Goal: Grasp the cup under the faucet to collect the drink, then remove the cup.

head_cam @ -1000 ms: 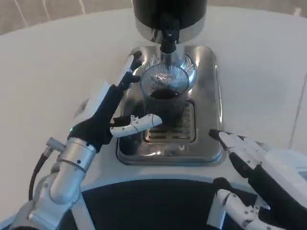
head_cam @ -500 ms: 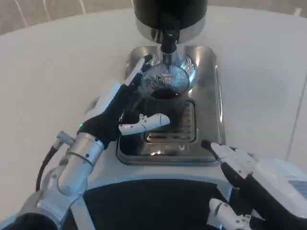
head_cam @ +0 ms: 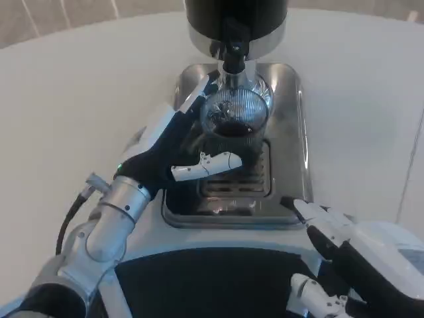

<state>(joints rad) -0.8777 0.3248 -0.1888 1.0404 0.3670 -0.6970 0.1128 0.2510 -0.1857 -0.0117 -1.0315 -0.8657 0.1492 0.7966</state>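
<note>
My left hand (head_cam: 173, 149) is closing round the ribbed clear glass cup (head_cam: 233, 126), which stands on the steel drip tray (head_cam: 291, 132) directly under the black faucet (head_cam: 233, 50); my white fingers (head_cam: 205, 164) reach across its front, though I cannot tell if they actually grip it. Dark drink already sits in the cup, so collecting looks underway or done; lifting it away remains. The cup stands upright, mouth up toward the spout, long axis vertical. My right hand (head_cam: 351, 242) hovers above the white surface (head_cam: 73, 99), fingers spread, holding nothing.
</note>
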